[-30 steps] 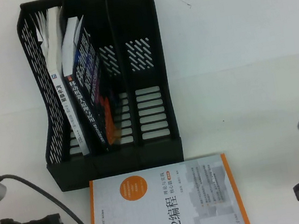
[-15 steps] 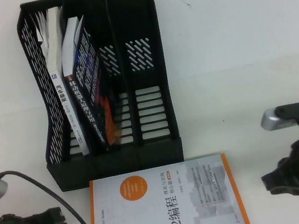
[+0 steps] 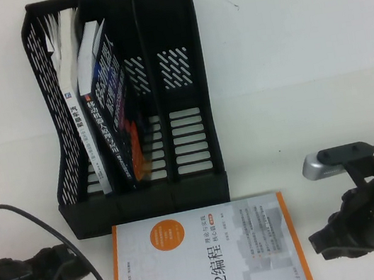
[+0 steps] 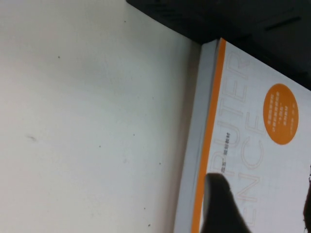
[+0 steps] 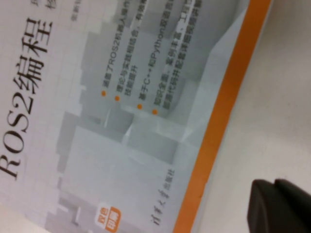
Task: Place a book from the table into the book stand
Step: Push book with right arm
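Near the front edge of the white table (image 3: 322,88), about mid-width, lies the book (image 3: 207,259): flat, cover up, white/grey w/ orange borders and an orange disc, its front part cut off by the picture edge. Its far edge sits just in front of the book stand (image 3: 168,28), right up against it.

Left gripper (image 3: 79,269) is low at the front-left corner, just beside the book's left edge. In the left wrist view one dark fingertip (image 4: 221,204) overlaps the book's orange margin; whether it touches can't be told, and jaw opening can't be told either. Right gripper (image 3: 319,246) is low toward the front-right corner, just beside the book's right edge, not on it. Right wrist view shows mostly the book's cover, with a dark finger (image 5: 282,206) over bare table next to the orange border; jaw state can't be told. Neither gripper visibly holds anything.

Stand: black, perforated, three slots, at the back-left area. Left slot holds a white-spined book (image 3: 78,122); a dark blue book (image 3: 110,102) leans in the middle slot. A black cable (image 3: 52,238) runs across the front-left. Table surface plain white.
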Tool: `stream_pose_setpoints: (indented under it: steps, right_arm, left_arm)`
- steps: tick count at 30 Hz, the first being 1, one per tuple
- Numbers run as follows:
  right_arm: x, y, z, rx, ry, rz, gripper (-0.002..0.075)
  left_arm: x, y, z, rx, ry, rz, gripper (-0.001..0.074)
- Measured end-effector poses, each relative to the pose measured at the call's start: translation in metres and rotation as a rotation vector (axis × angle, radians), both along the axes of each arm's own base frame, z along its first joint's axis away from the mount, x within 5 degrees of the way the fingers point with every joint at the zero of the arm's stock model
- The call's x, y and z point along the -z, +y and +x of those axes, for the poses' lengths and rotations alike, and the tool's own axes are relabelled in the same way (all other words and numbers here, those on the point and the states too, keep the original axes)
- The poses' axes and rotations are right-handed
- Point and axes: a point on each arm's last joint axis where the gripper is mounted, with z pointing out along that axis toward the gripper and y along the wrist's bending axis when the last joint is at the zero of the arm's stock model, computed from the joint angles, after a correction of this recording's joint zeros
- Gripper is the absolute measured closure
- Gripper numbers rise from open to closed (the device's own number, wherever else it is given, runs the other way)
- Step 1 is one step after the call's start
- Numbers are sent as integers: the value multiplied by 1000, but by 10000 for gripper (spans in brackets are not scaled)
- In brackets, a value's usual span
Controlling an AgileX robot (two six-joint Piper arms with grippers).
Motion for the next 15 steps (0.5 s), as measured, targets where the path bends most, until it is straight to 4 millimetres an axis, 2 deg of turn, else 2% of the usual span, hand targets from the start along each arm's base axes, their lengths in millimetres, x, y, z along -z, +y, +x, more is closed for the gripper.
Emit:
stream_pose_setpoints:
  steps: [15]
  right_arm:
    - [17, 15, 19, 41, 69, 26, 725]
  left_arm:
    - [0, 1, 1, 11, -16, 23, 393]
